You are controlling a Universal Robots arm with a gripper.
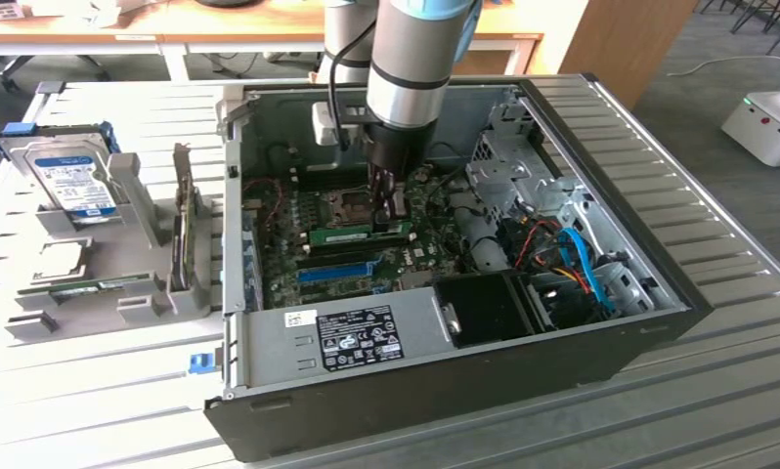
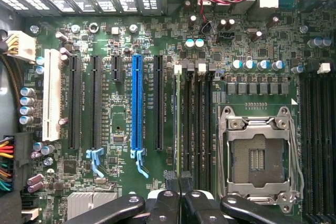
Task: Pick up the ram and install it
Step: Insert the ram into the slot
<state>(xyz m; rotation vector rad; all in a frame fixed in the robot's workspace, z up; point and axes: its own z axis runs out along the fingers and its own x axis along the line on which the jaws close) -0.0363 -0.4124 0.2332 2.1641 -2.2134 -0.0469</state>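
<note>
Open PC case [image 1: 625,337] on slatted table [image 1: 703,420], side panel off, mobo facing up. CPU socket [image 1: 348,202] [image 2: 257,158] sits empty w/ its metal frame latched, and all places below are given from it. The ram [image 1: 351,235] [image 2: 176,124] stands on edge in a memory slot near the socket. Wrist view shows it edge-on, in the slot furthest from the socket in that bank, w/ empty black slots [image 2: 198,124] between the two. Blue PCIe slot [image 1: 335,272] [image 2: 137,103] lies further from the socket, past the ram. Arm [image 1: 410,59] comes straight down into the case just beside the socket. Gripper [image 1: 393,223] [image 2: 180,184] is at one end of the ram, fingers pinched almost fully together, and appears clamped on the board's top edge. Can't tell if the stick is fully seated. Well apart from the socket, outside the case twd the exterior view's left, a grey holder [image 1: 129,205] carries a silver hard drive [image 1: 74,181] w/ blue label. A second green stick [image 1: 97,286] lies flat there, even further from the socket.
</note>
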